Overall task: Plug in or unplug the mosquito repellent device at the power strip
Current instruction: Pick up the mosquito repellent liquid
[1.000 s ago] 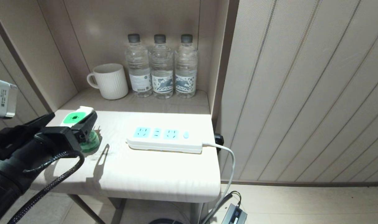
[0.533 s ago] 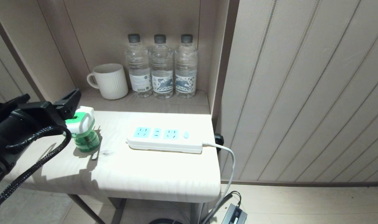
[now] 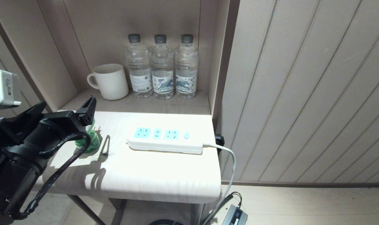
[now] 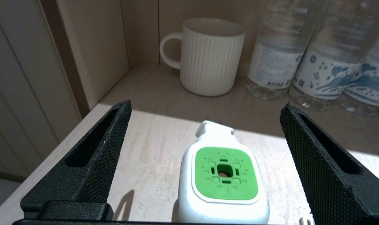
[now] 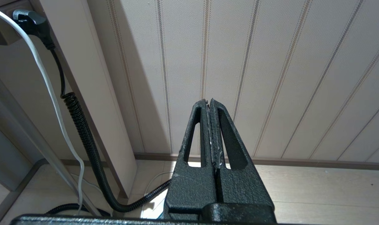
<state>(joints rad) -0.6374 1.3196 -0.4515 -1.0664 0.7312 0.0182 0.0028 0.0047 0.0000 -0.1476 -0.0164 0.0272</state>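
Against the striped wall panels (image 3: 302,93) stands a pale table (image 3: 152,175) with a recessed shelf (image 3: 164,104) behind it. Along the back of that shelf three water bottles (image 3: 161,67) stand in a row, shoulder to shoulder, and a ribbed white mug (image 3: 110,81) sits just to their left, its handle turned away from them.

On the tabletop, toward its right side, the strip (image 3: 164,140) lies flat with its blue socket faces up and nothing plugged into them. Its white cord (image 3: 228,156) leaves the right end and drops over the table's edge toward the floor.

Near the table's left edge, well apart from the strip, the repellent (image 4: 222,184) stands upright on its bottle. In the head view only the green base (image 3: 89,142) peeks out from behind the arm; the left wrist view looks down on its white cap with the green square face, the plug prongs pointing toward the shelf.

Over it is the left gripper (image 4: 205,162), its jaws spread wide. The two black fingers (image 4: 95,156) flank the cap with clear space on each side, touching nothing and holding nothing, so the repellent stands free on the table.

Off to the side, low beside the table, the right gripper (image 5: 209,106) is aimed at the wall, its fingers pressed tight together on nothing. A coiled black cable (image 5: 80,125) runs down the table's side near it.
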